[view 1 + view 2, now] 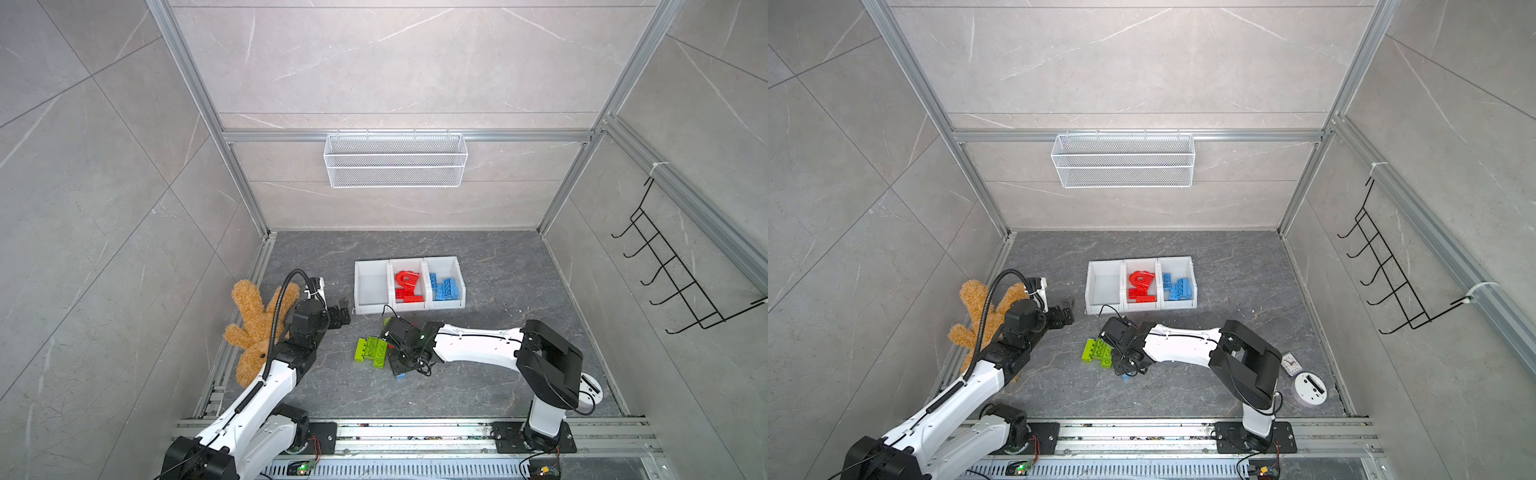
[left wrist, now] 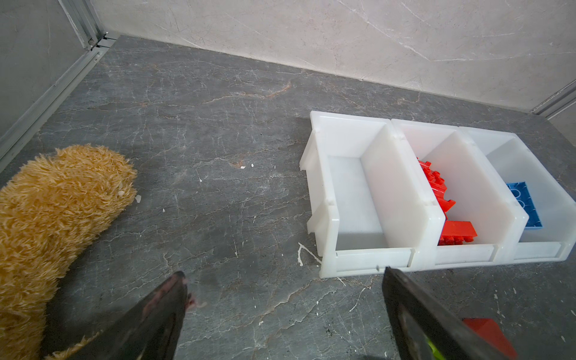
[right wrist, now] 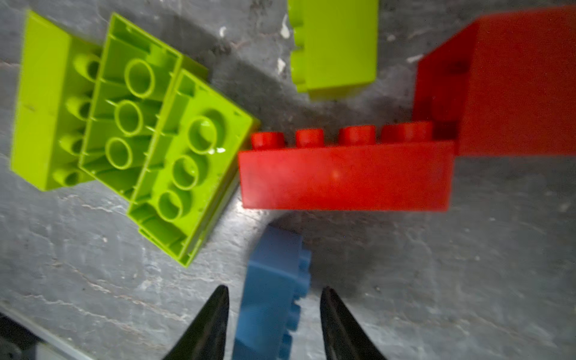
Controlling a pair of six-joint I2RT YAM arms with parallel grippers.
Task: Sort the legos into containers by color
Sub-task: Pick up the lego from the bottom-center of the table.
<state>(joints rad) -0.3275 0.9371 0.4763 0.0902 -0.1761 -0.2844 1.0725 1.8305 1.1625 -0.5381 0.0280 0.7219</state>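
Three joined white containers [image 1: 371, 291] stand mid-table. In both top views the left one is empty, the middle one holds red legos [image 1: 407, 286] and the right one holds blue legos [image 1: 444, 287]. Several lime green legos [image 1: 371, 350] lie in front of them. In the right wrist view my right gripper [image 3: 274, 289] points down, open, its fingers on either side of a blue brick [image 3: 274, 268] with a gap on each side. A red brick [image 3: 346, 177] and another red piece [image 3: 514, 81] lie just beyond it. My left gripper [image 2: 283, 272] hangs open and empty near the left container's front corner.
A brown plush toy [image 1: 253, 324] lies by the left arm at the left wall. A white wire mesh basket [image 1: 395, 160] hangs on the back wall and a black hook rack [image 1: 673, 274] on the right wall. A round white device [image 1: 1308, 388] sits behind the right arm.
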